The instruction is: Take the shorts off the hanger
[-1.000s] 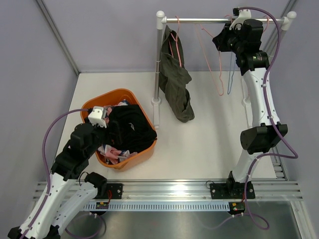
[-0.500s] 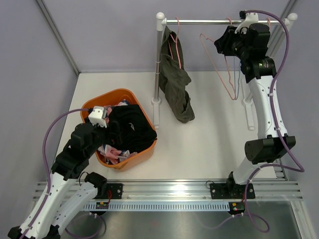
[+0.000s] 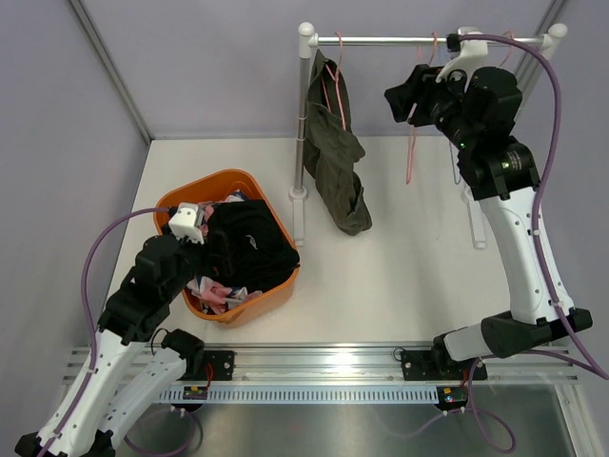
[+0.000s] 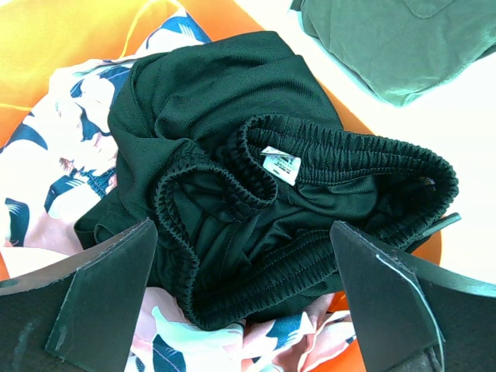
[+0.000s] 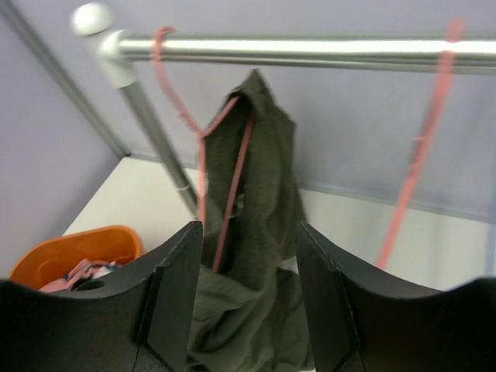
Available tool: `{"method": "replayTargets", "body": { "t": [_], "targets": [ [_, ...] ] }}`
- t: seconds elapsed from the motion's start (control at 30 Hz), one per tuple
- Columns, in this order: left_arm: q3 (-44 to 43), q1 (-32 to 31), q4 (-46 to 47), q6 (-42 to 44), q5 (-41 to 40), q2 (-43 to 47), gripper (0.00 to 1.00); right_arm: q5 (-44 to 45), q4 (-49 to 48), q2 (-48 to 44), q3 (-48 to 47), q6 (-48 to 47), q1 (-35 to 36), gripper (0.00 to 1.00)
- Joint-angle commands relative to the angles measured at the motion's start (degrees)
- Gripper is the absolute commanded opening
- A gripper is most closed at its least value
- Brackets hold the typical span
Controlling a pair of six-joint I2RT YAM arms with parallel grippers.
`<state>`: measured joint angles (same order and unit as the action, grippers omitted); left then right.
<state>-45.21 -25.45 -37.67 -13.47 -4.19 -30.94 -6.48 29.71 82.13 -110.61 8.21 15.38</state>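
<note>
From above, the olive shorts (image 3: 335, 157) are seen hung on a pink hanger (image 3: 340, 59) at the left end of the rail (image 3: 400, 40), their lower end lying on the table (image 3: 409, 257). The black shorts (image 3: 255, 246) and pink shorts (image 3: 214, 290) are heaped in the orange basket (image 3: 221, 179). The left gripper (image 3: 217, 249) is held over that heap. The right gripper (image 3: 400, 98) is raised just below the rail, beside an empty hanger (image 3: 410, 152).

In the left wrist view, the fingers (image 4: 101, 302) are spread wide and nothing is clasped. The elastic waistband of the black shorts is seen between them, with the pink shorts beneath and to the left. An edge of the olive shorts is seen at upper right.

In the right wrist view, the fingers (image 5: 174, 298) are parted and nothing is gripped. The olive shorts and their hanger are framed in the gap, beyond the tips. The basket is glimpsed at lower left.
</note>
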Motion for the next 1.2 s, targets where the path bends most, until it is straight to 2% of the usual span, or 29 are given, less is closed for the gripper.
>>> {"method": "replayTargets", "body": {
  "t": [0.0, 0.1, 0.23, 0.43, 0.57, 0.73, 1.17],
  "targets": [
    [0.39, 0.05, 1.46, 0.82, 0.76, -0.35, 0.99, 3.4, -1.76, 1.1, 1.18, -1.35, 4.47, 0.59],
    [0.39, 0.05, 1.37, 0.73, 0.58, -0.44, 0.99, 4.72, -3.78, 2.94, 1.62, -1.79, 6.76, 0.59],
    [0.39, 0.05, 1.37, 0.73, 0.41, -0.35, 0.99, 3.58, -11.94, 5.4, 3.56, -4.07, 9.93, 0.62],
    [0.39, 0.05, 1.28, 0.73, 0.32, -0.61, 0.99, 4.54, -15.74, 12.0, 0.05, -5.83, 12.22, 0.62],
    [0.39, 0.05, 1.28, 0.73, 0.23, -0.53, 0.99, 7.7, -17.4, 16.03, -2.68, -6.18, 12.66, 0.62],
    [0.39, 0.05, 1.37, 0.73, 0.41, -0.53, 0.99, 9.99, -24.17, 18.76, -2.16, -7.86, 12.66, 0.62],
    [0.47, 0.05, 1.46, 0.73, 0.67, -0.61, 0.99, 12.37, -27.69, 24.83, -5.58, -7.77, 12.66, 0.6]
  ]
}}
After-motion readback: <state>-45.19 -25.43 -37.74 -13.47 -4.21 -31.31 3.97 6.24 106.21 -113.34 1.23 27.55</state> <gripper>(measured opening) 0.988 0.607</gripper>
